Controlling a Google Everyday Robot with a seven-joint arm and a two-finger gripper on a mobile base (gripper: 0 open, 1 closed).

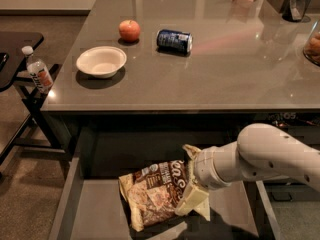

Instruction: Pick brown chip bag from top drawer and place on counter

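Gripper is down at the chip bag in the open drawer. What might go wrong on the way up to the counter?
1. The gripper meets the brown chip bag only at its right end, so the bag may sag or slip during the lift.
2. The counter overhangs the top drawer; a straight lift could catch the bag or the arm on its edge.
3. The soda can lies on its side and might roll if nudged.

Light is dim and warm, coming from overhead. The gripper sits low in the shaded top drawer. Above it the glossy counter shows soft glare patches, and the bowl up to its left casts a dark shadow.
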